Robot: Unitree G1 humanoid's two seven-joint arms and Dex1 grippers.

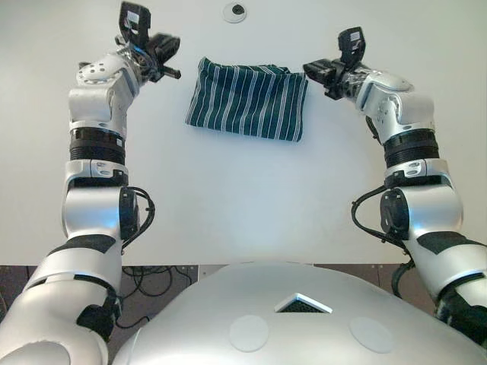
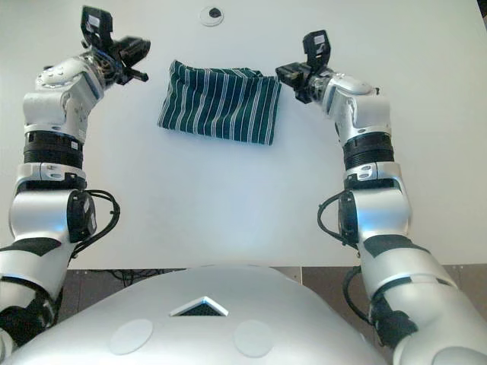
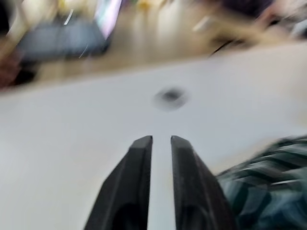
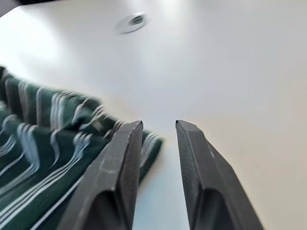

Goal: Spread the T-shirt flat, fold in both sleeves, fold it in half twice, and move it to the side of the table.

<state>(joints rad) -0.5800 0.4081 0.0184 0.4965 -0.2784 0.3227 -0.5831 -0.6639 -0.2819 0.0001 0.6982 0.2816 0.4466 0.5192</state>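
Note:
The T-shirt point(image 1: 247, 99) is dark green with white stripes and lies folded into a small rectangle at the far middle of the white table point(image 1: 243, 198). My left gripper point(image 1: 172, 64) hovers just off its left edge, open by a narrow gap and empty point(image 3: 161, 139); a corner of the T-shirt point(image 3: 268, 177) lies beside it. My right gripper point(image 1: 312, 72) sits at the shirt's far right corner, slightly open and holding nothing point(image 4: 158, 123). That corner of the T-shirt point(image 4: 43, 139) lies under and beside one finger.
A round cable grommet point(image 1: 235, 11) is set into the table beyond the shirt. Bare white tabletop stretches in front of the shirt and to both sides. The table's near edge point(image 1: 251, 263) runs close to my body.

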